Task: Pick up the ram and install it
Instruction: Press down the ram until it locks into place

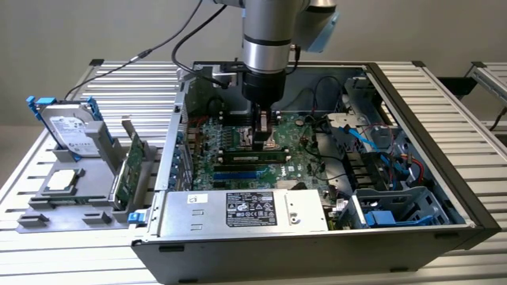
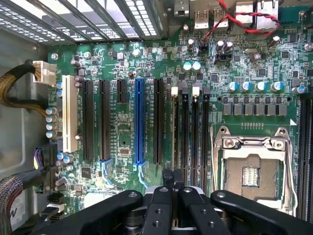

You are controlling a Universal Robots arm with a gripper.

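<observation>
The ram [image 1: 253, 158] is a slim green stick with black chips. It stands on edge in a black memory slot on the motherboard [image 1: 237, 172] inside the open computer case. My gripper [image 1: 265, 138] hangs from the arm straight down into the case, just behind and above the ram's right half. In the wrist view the black fingertips [image 2: 167, 177] are pressed together with nothing between them, and my gripper [image 2: 172, 179] is over the near end of the row of memory slots [image 2: 190, 132]. I cannot tell whether the tips touch the ram.
A bare CPU socket [image 2: 252, 171] lies beside the memory slots. The power supply [image 1: 246, 211] fills the case front, and blue cables [image 1: 366, 138] and a drive cage [image 1: 396, 208] sit on the exterior view's right. Outside, a grey fixture holds a hard drive [image 1: 70, 127] and a green expansion card [image 1: 129, 169].
</observation>
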